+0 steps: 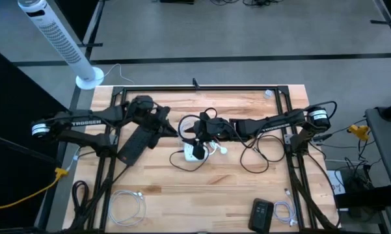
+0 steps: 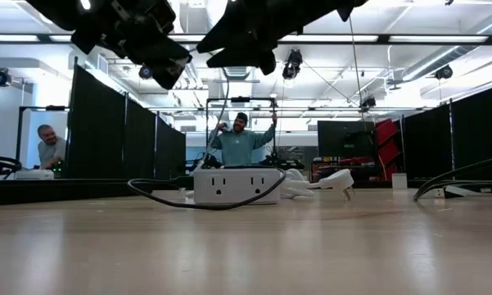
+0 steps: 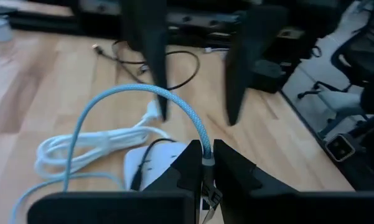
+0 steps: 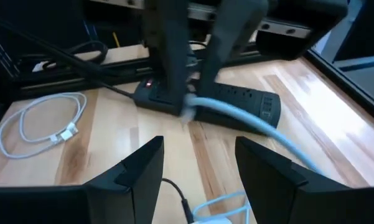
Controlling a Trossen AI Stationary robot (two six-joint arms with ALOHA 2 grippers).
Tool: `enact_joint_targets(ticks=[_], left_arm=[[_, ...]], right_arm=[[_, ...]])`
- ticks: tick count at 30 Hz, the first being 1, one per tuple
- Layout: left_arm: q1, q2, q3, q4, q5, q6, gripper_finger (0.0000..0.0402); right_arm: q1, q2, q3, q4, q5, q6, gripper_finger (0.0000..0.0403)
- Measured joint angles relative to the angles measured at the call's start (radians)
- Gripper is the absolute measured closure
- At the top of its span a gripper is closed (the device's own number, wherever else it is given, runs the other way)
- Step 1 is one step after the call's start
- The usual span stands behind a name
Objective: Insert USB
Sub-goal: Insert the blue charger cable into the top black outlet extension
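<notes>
We see the left gripper [image 3: 206, 163] above the middle of the light wooden table [image 1: 202, 195], its two dark fingers pinched shut on the pale blue braided USB cable [image 3: 121, 99]. The cable is clamped right between the fingertips, rises out of them in an arch and drops away toward the table; the plug end itself shows just below the fingertips, pointing down. Just beyond and below those fingertips lies the white power adapter block [image 3: 150, 163], with a coil of white cord [image 3: 87, 144] beside it.

The right gripper [image 4: 196, 165] hovers facing the left one from close by, its fingers spread apart and holding nothing; the blue cable passes in front of them without touching. In the low view both grippers hang above the white block [image 2: 236, 184], clear of it. A black power strip [image 1: 135, 143] lies on the table beneath the left arm.
</notes>
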Motion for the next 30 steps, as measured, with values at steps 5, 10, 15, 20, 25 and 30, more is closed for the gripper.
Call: enact_joint_targets(ticks=[5, 10, 15, 20, 25, 30], left_arm=[[-0.043, 0.002, -0.008, 0.057, -0.031, -0.001, 0.0383], [-0.057, 0.002, -0.006, 0.068, -0.049, 0.005, 0.0383], [-0.080, 0.002, -0.006, 0.073, -0.065, 0.016, 0.0383], [-0.116, 0.005, -0.007, 0.106, -0.104, 0.047, 0.0383], [-0.126, 0.005, -0.007, 0.109, -0.118, 0.053, 0.0383], [-0.132, 0.004, -0.006, 0.102, -0.119, 0.052, 0.0383]], right_arm=[[0.000, 0.006, 0.000, 0.017, 0.001, 0.020, 0.0220], [0.005, 0.006, 0.000, 0.040, 0.001, -0.016, 0.0220], [0.012, 0.017, 0.000, 0.080, 0.000, -0.064, 0.0219], [0.013, 0.021, 0.000, 0.083, -0.007, -0.042, 0.0219], [0.018, 0.021, 0.000, 0.109, -0.003, -0.048, 0.0219], [0.021, 0.021, 0.000, 0.109, 0.001, -0.066, 0.0219]])
